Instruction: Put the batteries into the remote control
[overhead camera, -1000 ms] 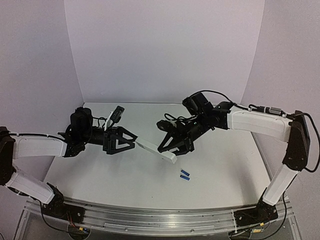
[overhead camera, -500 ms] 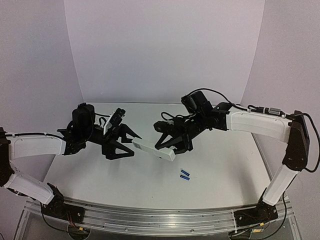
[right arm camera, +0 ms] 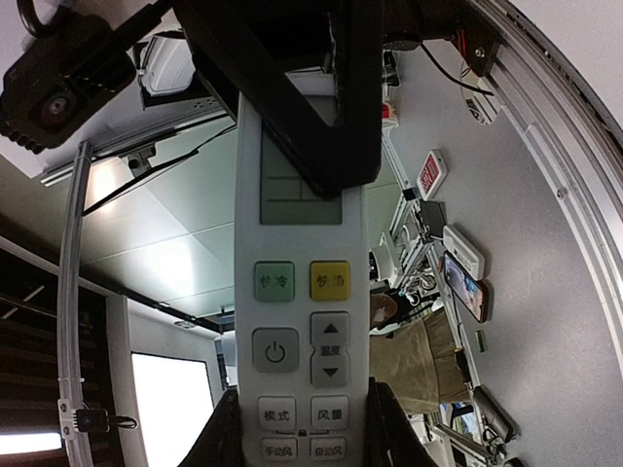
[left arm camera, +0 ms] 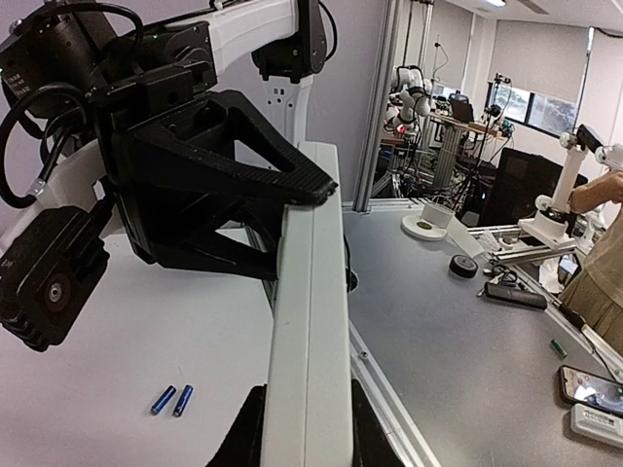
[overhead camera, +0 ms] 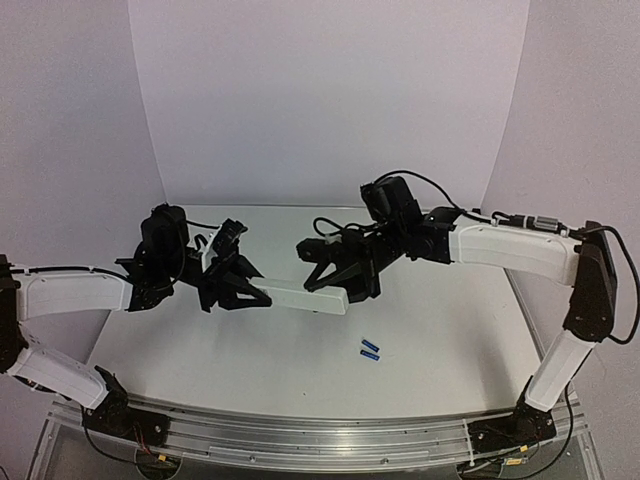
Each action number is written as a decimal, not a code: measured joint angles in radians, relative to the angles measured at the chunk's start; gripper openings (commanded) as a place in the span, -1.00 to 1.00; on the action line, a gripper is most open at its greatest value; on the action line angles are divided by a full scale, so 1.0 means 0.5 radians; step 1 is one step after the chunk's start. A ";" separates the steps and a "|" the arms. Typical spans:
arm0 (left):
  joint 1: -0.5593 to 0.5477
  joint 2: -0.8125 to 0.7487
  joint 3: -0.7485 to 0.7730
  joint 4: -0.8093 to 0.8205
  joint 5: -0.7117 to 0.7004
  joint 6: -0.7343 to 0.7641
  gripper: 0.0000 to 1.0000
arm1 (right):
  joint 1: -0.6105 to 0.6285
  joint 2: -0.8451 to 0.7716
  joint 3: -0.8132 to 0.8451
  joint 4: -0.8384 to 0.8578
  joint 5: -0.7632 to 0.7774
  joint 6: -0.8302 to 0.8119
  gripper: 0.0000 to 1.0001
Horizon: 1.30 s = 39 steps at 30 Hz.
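The white remote control (overhead camera: 305,298) hangs level above the table's middle, held at both ends. My left gripper (overhead camera: 250,292) is shut on its left end, jaws pressed to its front and back faces. My right gripper (overhead camera: 340,288) is shut on the button end (right arm camera: 304,428), below the greenish display (right arm camera: 301,190). Only the remote's plain side (left arm camera: 310,321) shows in the left wrist view. Two blue batteries (overhead camera: 369,350) lie side by side on the table, near and to the right of the remote (left arm camera: 172,400), untouched.
Purple walls (overhead camera: 330,100) close in the table at the back and sides. An aluminium rail (overhead camera: 320,440) runs along the near edge between the arm bases. The right arm's cables (overhead camera: 430,190) loop above its wrist.
The left gripper went from wide open to shut on the remote's left end. The right arm carried the remote a little left and levelled it.
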 measured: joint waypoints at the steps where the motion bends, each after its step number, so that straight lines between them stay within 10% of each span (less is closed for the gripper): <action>1: 0.000 0.000 0.000 0.018 0.005 -0.015 -1.00 | -0.001 0.002 0.005 0.009 -0.004 0.010 -0.86; 14: 0.000 -0.101 -0.141 0.059 -0.336 -0.749 -1.00 | -0.268 -0.083 -0.090 -0.016 0.360 -0.261 0.67; 27: 0.000 -0.166 -0.527 -0.082 -0.817 -1.480 -1.00 | -0.410 -0.698 -0.419 -0.616 1.350 -0.999 0.75; 39: 0.000 0.454 -0.534 0.127 -0.597 -1.891 -1.00 | 0.138 -0.532 -0.492 -0.697 1.994 -2.246 0.79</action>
